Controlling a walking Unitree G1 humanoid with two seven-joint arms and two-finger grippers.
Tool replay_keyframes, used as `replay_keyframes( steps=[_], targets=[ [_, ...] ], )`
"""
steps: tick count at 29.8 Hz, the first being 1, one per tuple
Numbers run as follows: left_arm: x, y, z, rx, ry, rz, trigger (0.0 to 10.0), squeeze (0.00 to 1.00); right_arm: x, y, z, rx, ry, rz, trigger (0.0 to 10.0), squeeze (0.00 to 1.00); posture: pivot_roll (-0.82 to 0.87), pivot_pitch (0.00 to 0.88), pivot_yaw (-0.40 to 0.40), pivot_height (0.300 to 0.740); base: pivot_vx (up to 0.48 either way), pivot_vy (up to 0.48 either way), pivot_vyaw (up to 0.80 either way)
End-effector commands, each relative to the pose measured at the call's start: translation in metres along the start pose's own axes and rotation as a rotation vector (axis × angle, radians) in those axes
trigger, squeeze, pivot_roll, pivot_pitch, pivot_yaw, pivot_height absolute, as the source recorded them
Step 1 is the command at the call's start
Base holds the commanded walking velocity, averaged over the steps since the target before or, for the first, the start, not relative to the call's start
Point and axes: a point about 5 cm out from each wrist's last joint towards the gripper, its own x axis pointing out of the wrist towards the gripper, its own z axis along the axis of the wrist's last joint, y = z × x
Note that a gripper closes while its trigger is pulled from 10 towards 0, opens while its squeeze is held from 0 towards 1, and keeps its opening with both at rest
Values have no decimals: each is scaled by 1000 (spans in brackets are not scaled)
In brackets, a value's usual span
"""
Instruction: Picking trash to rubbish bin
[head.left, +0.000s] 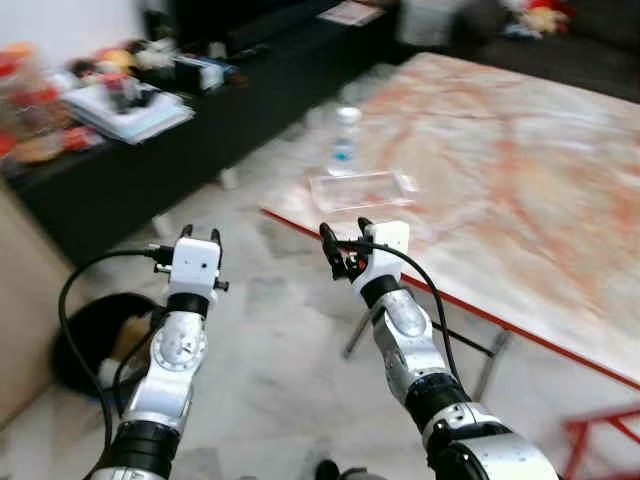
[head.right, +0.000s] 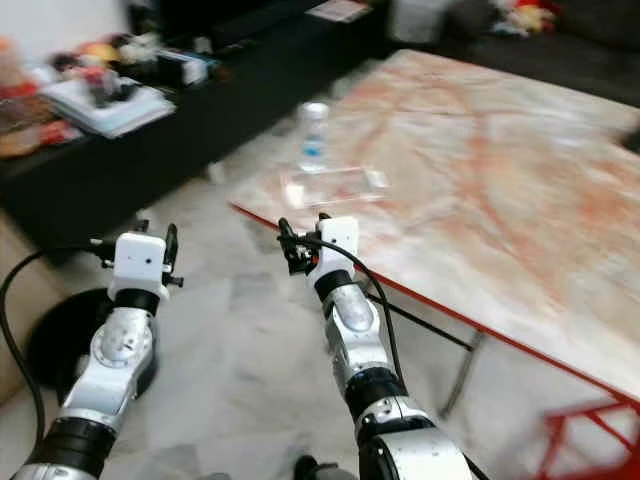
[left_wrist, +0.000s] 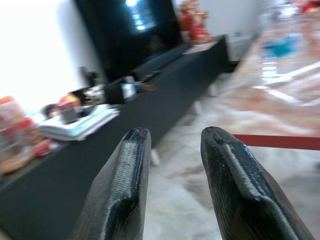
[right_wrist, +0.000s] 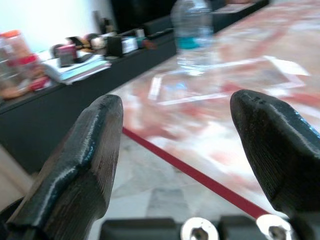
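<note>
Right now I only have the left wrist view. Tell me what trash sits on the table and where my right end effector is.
Observer: A clear plastic bottle stands near the table corner, with a flat clear plastic tray lying just in front of it.
Operator: Give me the right end effector.
Observer: The right end effector is open, level with the table's red edge, short of the tray.
Operator: Report the bin.
Observer: A black round bin sits on the floor under your left arm.
</note>
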Motion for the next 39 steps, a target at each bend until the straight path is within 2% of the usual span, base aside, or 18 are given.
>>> replay_keyframes(
  steps=[1, 12, 18, 20, 39],
  targets=[
    [0, 2, 3, 0, -8, 5, 10000, 0, 4, 11, 3, 14, -12, 23, 10000, 0, 136, 148, -11, 740, 0, 0, -800],
    [1, 2, 5, -4, -8, 6, 10000, 0, 4, 12, 2, 13, -9, 31, 10000, 0, 136, 151, -16, 740, 0, 0, -800],
    [3, 2, 6, -35, 0, 7, 10000, 0, 4, 13, 5, 20, -26, 35, 10000, 0, 135, 152, -20, 740, 0, 0, 0],
    [3, 2, 6, -69, 5, 19, 10000, 0, 5, 14, 5, 22, -27, 40, 10000, 0, 132, 153, -22, 740, 0, 0, 0],
    [8, 9, 11, -98, 6, 59, 10000, 0, 6, 18, 7, -12, -25, 72, 10000, 0, 126, 143, -28, 740, 0, 0, 0]
  ],
)
